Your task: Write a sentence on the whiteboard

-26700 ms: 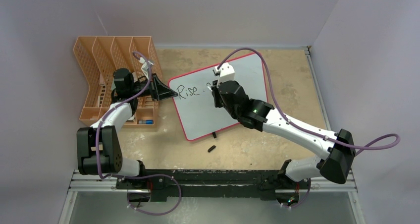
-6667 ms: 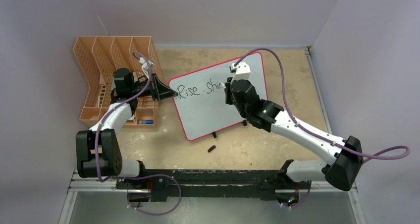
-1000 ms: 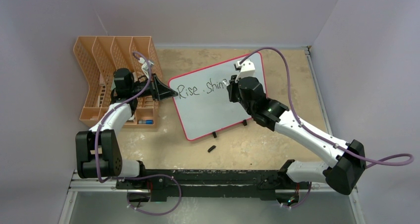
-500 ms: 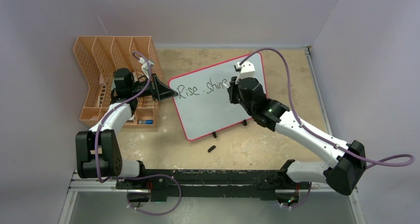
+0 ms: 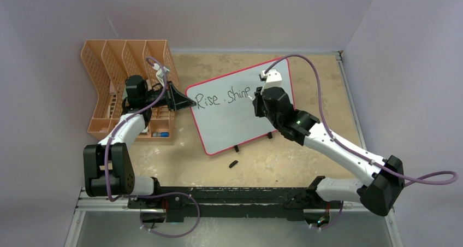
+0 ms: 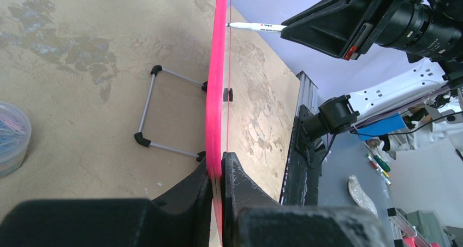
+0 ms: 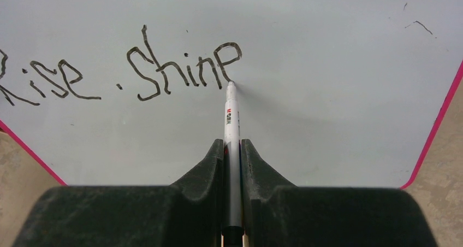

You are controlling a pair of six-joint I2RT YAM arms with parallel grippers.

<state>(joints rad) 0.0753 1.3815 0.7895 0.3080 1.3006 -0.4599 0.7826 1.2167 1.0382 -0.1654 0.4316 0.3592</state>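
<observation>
Tan tabletop (image 5: 322,83). Left gripper (image 6: 217,162) clamps the whiteboard (image 5: 229,127) (probably stiff, light) at nine o'clock; right gripper (image 7: 232,146) pinches a marker (image 7: 231,110).

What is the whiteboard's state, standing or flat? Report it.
Standing, propped up: the left wrist view shows the whiteboard edge-on, a wire stand behind it, the left gripper shut on its rim.

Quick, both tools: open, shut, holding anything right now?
Left tool: closed, clamping the whiteboard by its red rim.
Right tool: closed on the marker, tip at the board.
</observation>
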